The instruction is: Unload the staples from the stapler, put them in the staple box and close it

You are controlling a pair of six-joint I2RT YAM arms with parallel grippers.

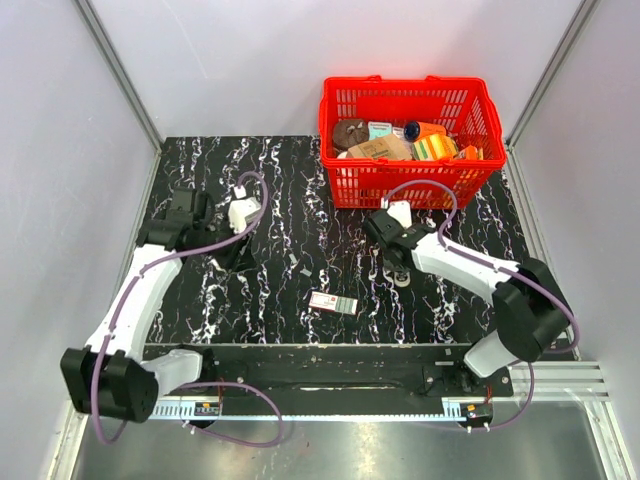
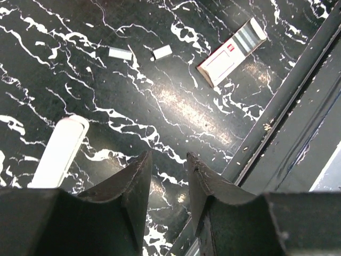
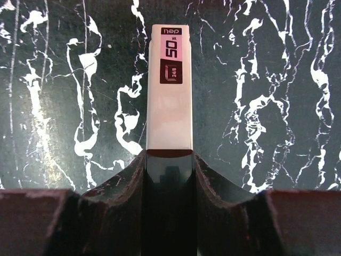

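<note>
A white stapler [image 3: 169, 90] with a dark "50 24/8" label lies lengthwise on the black marble table. My right gripper [image 3: 169, 154] is shut on its near end, with a finger pressed against each side. In the top view the right gripper [image 1: 388, 245] is right of the table's centre and hides the stapler. My left gripper [image 2: 166, 157] is open and empty, low over the left of the table [image 1: 230, 250]. Two short staple strips [image 2: 120, 53] [image 2: 162, 52] lie loose on the table. A small white and red staple box [image 2: 232, 50] lies beyond them and also shows in the top view [image 1: 333, 302].
A red basket [image 1: 410, 175] full of mixed items stands at the back right. A white oblong piece [image 2: 58, 152] lies near my left fingers. A small round object [image 1: 400, 277] sits by the right gripper. The table's front rail [image 2: 287, 122] runs close to the left gripper.
</note>
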